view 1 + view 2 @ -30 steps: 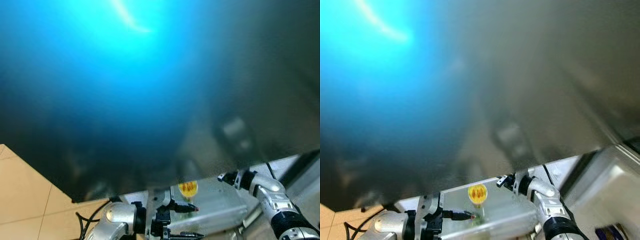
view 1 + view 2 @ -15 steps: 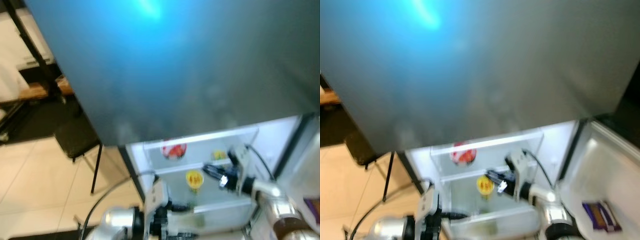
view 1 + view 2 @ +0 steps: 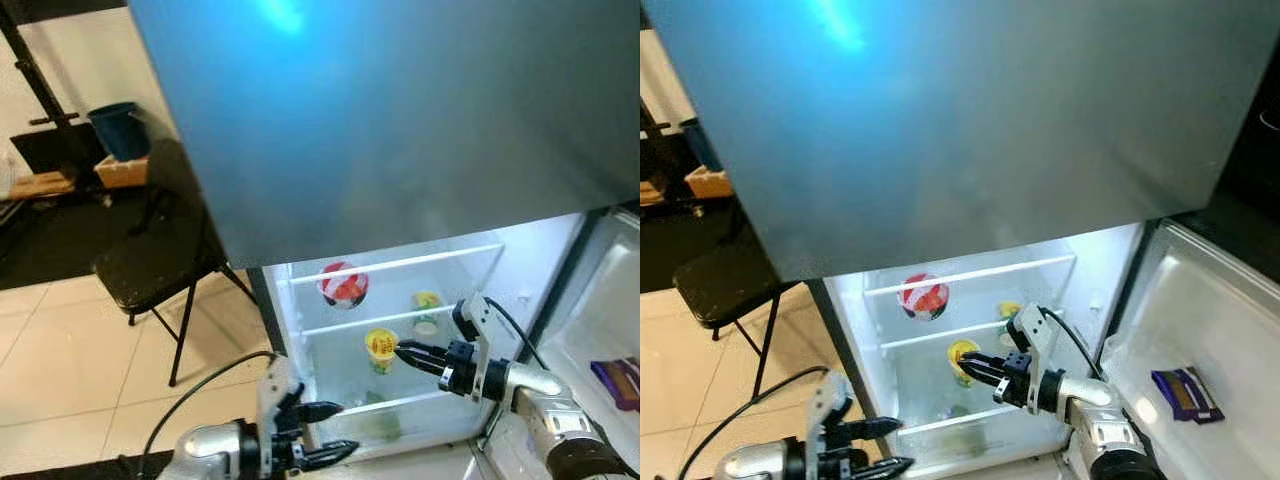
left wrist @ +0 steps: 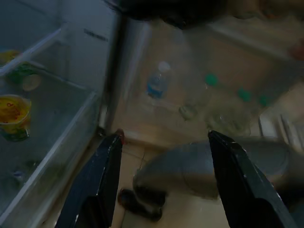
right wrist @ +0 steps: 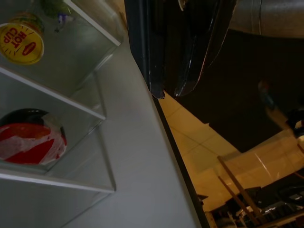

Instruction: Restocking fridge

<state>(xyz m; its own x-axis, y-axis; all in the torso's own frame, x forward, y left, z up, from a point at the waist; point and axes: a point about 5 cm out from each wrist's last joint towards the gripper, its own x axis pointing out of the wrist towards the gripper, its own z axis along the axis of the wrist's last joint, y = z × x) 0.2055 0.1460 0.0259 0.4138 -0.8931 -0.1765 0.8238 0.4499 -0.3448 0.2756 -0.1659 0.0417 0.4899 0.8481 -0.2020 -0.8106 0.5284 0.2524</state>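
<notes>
At 6 o'clock below the red-and-white bowl (image 3: pixel 343 284), the yellow cup (image 3: pixel 381 347) — light, crushable; grip its sidewall. Right gripper (image 3: pixel 408 353) pinched empty; left gripper (image 3: pixel 330 432) spread, empty.

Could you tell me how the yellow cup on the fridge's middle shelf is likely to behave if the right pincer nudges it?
The yellow cup looks small and light, so it would probably slide or tip on the smooth glass shelf. It tapers downward, so a high push from the right pincer seems likelier to topple it.

Pale tiled floor (image 3: pixel 60 390), black folding chair (image 3: pixel 150 270) at left, blue bin (image 3: pixel 115 130) behind, white wall (image 3: pixel 85 55)
</notes>
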